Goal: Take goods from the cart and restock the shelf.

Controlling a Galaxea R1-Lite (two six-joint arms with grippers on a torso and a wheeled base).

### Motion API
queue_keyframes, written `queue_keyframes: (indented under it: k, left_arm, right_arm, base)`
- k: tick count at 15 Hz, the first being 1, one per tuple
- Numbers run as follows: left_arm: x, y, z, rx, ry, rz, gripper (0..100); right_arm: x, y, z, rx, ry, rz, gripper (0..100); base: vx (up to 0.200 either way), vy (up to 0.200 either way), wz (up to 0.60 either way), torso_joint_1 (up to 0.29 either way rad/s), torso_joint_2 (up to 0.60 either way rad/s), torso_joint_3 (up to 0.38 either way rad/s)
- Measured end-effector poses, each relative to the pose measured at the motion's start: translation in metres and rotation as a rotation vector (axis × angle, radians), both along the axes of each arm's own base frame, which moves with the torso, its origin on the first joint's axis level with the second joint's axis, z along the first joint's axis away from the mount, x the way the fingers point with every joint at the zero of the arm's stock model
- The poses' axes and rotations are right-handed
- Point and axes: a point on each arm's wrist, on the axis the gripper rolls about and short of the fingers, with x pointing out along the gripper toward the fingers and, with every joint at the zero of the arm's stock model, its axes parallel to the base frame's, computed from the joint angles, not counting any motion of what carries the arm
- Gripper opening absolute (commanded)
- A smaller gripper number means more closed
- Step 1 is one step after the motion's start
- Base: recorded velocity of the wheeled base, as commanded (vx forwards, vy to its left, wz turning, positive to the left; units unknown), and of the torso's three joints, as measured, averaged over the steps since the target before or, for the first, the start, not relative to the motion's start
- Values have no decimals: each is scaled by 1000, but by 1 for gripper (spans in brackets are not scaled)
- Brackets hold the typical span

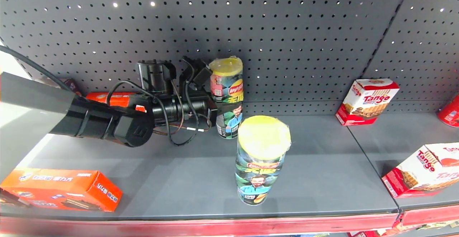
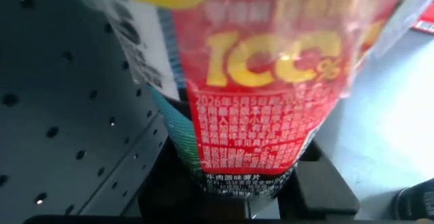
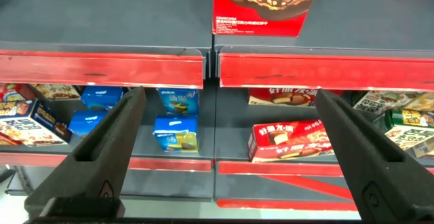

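Observation:
A tall chip can (image 1: 226, 97) with a yellow lid stands upright at the back of the grey shelf (image 1: 322, 172), close to the pegboard. My left gripper (image 1: 219, 112) reaches in from the left and is opening around its lower half. In the left wrist view the can's red label (image 2: 251, 102) sits between the dark fingers (image 2: 325, 187). A second, identical chip can (image 1: 261, 160) stands free nearer the shelf's front edge, to the right of the first one. My right gripper (image 3: 234, 149) is open and holds nothing, facing lower shelves.
Orange boxes lie front left (image 1: 61, 189) and back left (image 1: 114, 99). Red-and-white wafer boxes sit back right (image 1: 366, 101) and front right (image 1: 423, 169), with a red can (image 1: 450, 112) at the far right. Bare shelf lies between the cans and the wafer boxes.

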Motion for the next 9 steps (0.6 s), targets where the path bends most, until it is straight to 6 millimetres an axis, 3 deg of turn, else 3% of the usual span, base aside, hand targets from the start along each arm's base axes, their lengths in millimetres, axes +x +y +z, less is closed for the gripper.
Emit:
queue_keyframes:
  k: [6, 9]
  left_arm:
    - [1, 1, -8, 25, 32, -16, 100]
    - [-13, 15, -2, 88, 141, 6, 100]
  right_arm:
    - [0, 0, 0, -1, 1, 0, 100]
    - [0, 0, 0, -1, 1, 0, 100]
  base:
    - [0, 0, 0, 0, 0, 0]
    - [0, 0, 0, 0, 0, 0]
